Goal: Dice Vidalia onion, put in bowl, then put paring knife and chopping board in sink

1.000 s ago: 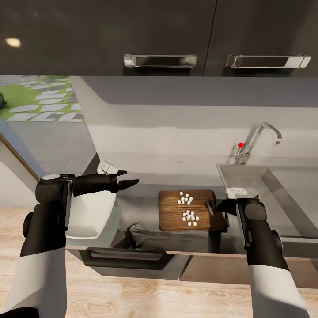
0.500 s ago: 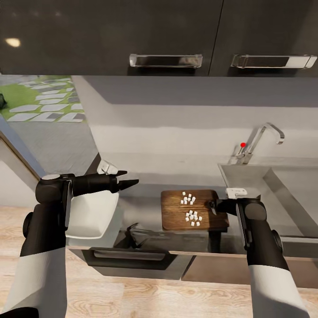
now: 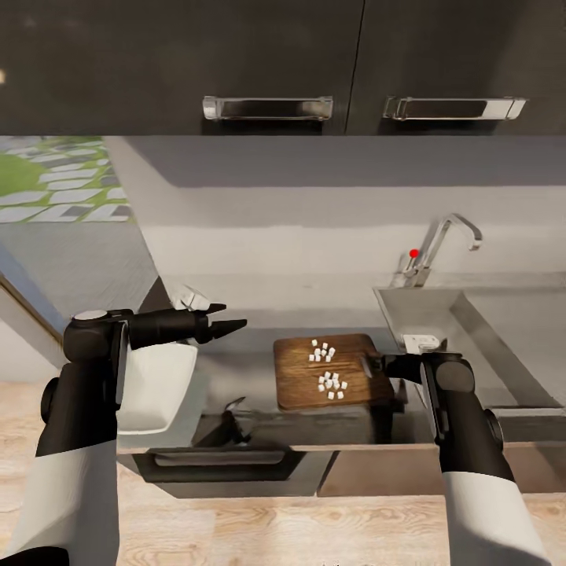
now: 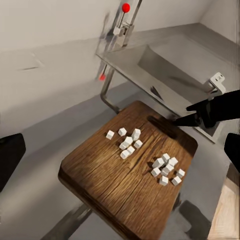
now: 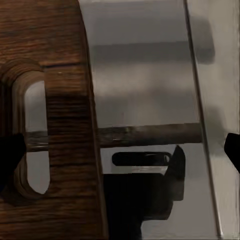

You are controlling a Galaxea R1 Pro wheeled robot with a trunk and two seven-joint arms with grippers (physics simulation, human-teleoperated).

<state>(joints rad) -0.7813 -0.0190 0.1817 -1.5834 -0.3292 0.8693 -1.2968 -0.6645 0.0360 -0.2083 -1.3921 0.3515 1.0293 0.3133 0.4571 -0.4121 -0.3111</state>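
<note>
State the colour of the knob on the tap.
Red; the tap's knob shows best in the left wrist view.

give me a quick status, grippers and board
Left gripper open, empty, above the bowl. Right gripper at the board's slot end, grip unclear. Onion cubes on board. Nothing in the way.

brown wood-grain chopping board (image 3: 303, 381), white onion cubes (image 3: 331, 383), white bowl (image 3: 153, 385), grey steel sink (image 3: 472, 330)

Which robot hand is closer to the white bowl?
Left. The left gripper hangs just past the bowl rim, toward the board. The right gripper is at the board's far end.
</note>
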